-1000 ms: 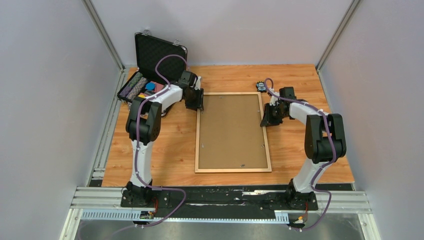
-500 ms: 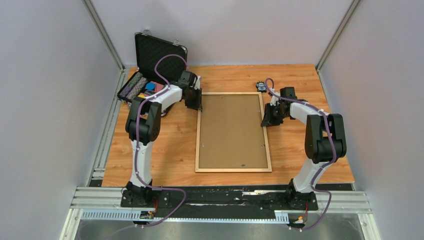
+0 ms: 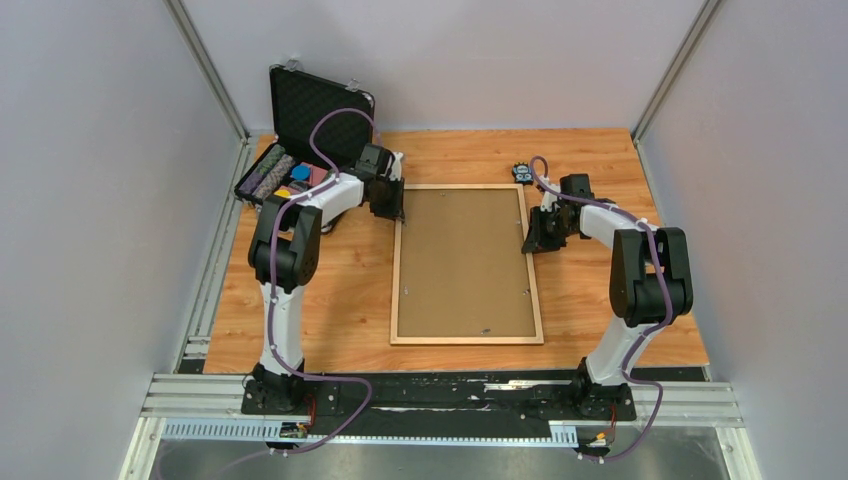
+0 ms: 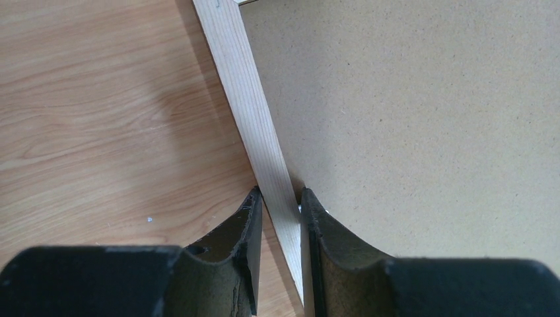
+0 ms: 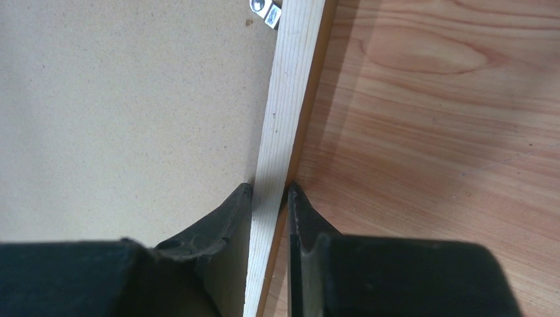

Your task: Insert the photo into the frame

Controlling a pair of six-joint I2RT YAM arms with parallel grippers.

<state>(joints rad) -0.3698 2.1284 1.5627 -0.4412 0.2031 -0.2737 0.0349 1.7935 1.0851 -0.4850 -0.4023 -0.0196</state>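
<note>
The frame point(image 3: 396, 290) lies flat in the middle of the table, back side up, with the brown backing board point(image 3: 462, 260) filling it. The photo is not in view. My left gripper point(image 3: 393, 212) is shut on the frame's left rail near the far corner. In the left wrist view its fingers point(image 4: 280, 198) straddle the light moulding point(image 4: 241, 86). My right gripper point(image 3: 533, 240) is shut on the right rail. In the right wrist view its fingers point(image 5: 269, 191) pinch the moulding point(image 5: 290, 86) beside the board point(image 5: 119, 99).
An open black foam-lined case point(image 3: 310, 105) with coloured items stands at the far left, just behind my left arm. A small black object point(image 3: 522, 172) lies past the frame's far right corner. A metal clip point(image 5: 264, 10) sits on the frame's inner edge.
My left gripper has closed further on the rail. The frame and the right arm have not visibly moved.
</note>
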